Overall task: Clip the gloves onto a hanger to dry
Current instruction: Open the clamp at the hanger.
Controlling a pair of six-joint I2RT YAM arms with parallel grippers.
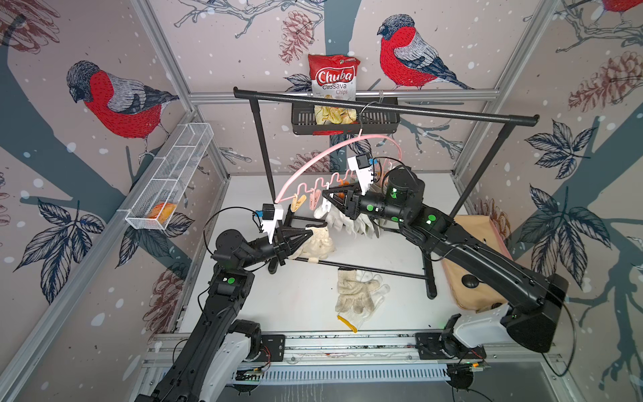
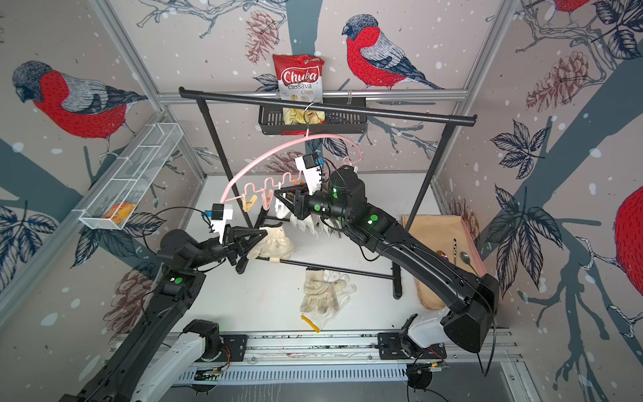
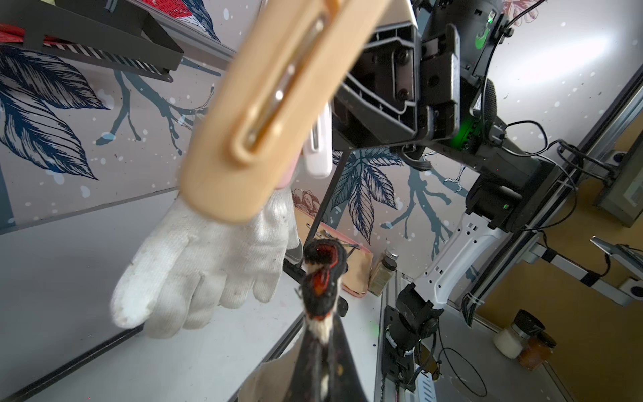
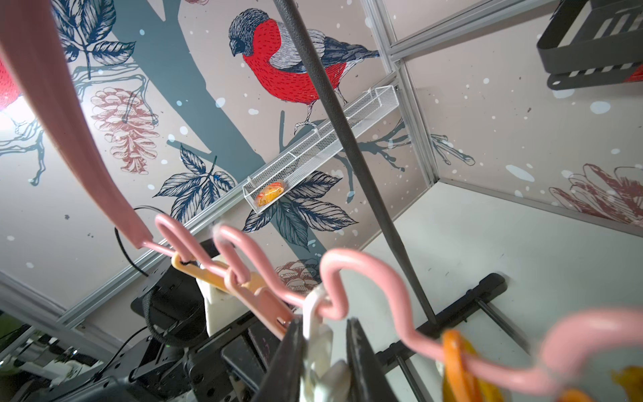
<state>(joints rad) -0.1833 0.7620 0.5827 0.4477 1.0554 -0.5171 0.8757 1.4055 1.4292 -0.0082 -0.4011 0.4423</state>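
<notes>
The pink hanger [image 1: 313, 163] [image 2: 264, 153] hangs by its hook from the black rack bar, with pastel pegs along its wavy lower rail [image 4: 365, 275]. My right gripper [image 1: 327, 199] [image 4: 323, 348] is shut on a white peg [image 4: 315, 334] on that rail. My left gripper [image 1: 308, 232] [image 3: 322, 275] is shut on the cuff of a cream knitted glove [image 1: 318, 242] [image 2: 278, 242], held below the beige peg [image 3: 264, 115]. A white glove [image 3: 195, 264] hangs from the hanger. Other gloves [image 1: 358, 292] [image 2: 323, 292] lie on the table.
The black garment rack [image 1: 382, 108] spans the table, its base bar [image 1: 375, 273] on the surface. A black basket [image 1: 379, 121] holds a chips bag. A white mesh shelf [image 1: 167, 181] is on the left wall. A beige tray [image 2: 431, 226] with spoons lies at right.
</notes>
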